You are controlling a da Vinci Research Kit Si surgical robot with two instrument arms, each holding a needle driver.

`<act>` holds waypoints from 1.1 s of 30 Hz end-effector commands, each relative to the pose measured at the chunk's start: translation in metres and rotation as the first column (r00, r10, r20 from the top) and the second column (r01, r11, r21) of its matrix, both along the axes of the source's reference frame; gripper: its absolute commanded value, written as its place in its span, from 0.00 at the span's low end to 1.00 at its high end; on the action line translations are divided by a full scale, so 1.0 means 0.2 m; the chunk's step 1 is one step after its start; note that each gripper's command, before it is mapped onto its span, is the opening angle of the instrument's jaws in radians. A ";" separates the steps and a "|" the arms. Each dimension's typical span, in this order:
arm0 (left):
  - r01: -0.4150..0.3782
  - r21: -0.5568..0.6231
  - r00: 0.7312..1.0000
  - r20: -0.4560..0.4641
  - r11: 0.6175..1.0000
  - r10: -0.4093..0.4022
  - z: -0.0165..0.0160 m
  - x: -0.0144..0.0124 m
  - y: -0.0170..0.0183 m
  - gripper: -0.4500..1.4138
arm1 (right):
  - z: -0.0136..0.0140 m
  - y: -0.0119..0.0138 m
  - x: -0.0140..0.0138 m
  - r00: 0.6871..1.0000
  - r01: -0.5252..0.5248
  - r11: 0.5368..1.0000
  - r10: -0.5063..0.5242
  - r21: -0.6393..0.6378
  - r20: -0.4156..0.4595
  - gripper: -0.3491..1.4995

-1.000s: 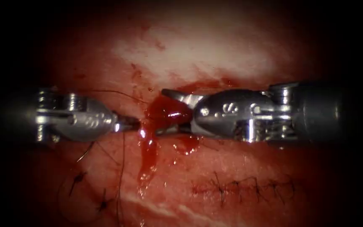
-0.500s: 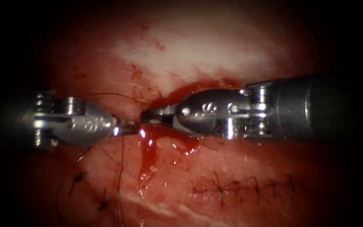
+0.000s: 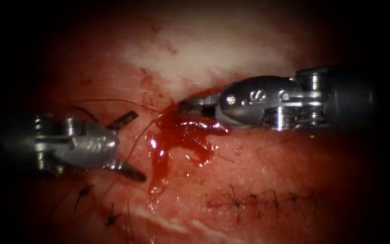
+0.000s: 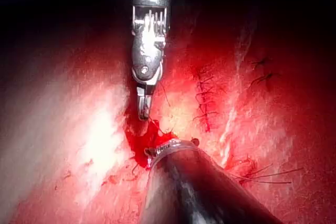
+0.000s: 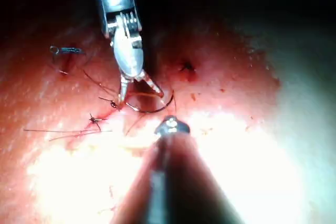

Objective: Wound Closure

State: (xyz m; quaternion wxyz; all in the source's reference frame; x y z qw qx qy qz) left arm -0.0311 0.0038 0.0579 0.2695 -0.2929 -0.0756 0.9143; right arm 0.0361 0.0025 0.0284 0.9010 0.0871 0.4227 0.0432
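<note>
My left tool [image 3: 134, 145] stands on the left of the red fluid [image 3: 179, 135], its jaws wide open and holding nothing. From the right comes my right tool [image 3: 183, 106], jaws shut at the upper edge of the pool. They appear shut on the thin thread, which arcs down and left towards the left tool. In the right wrist view the needle [image 5: 152, 110] curves between the left tool's open jaws [image 5: 137, 88] and my own tip. Whether its point is in the tissue [image 3: 213, 54] I cannot tell. A fine thread [image 3: 113, 100] arcs above the left tool.
A stitched line [image 3: 258, 201] runs across the tissue at the lower right. Two dark knots [image 3: 84, 190] with loose thread ends lie at the lower left. A streak of red fluid [image 3: 156, 185] runs down from the pool.
The right tool slid left, shut its jaws at the left tool's tip, then drew back up and right. The left tool opened its jaws and backed off to the left.
</note>
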 end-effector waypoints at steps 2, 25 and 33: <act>0.032 0.009 0.999 0.024 0.999 -0.032 0.006 -0.002 -0.004 0.72 | 0.003 -0.003 0.003 1.000 0.002 1.000 -0.002 -0.001 -0.001 0.00; 0.116 0.048 0.961 0.249 0.992 -0.124 -0.004 0.017 -0.005 0.00 | 0.002 -0.011 -0.004 1.000 0.017 1.000 -0.017 -0.013 -0.006 0.00; 0.051 -0.136 0.981 0.194 0.989 -0.024 -0.005 0.021 0.005 0.00 | -0.008 -0.015 -0.021 0.996 -0.056 0.993 0.063 0.107 -0.066 0.83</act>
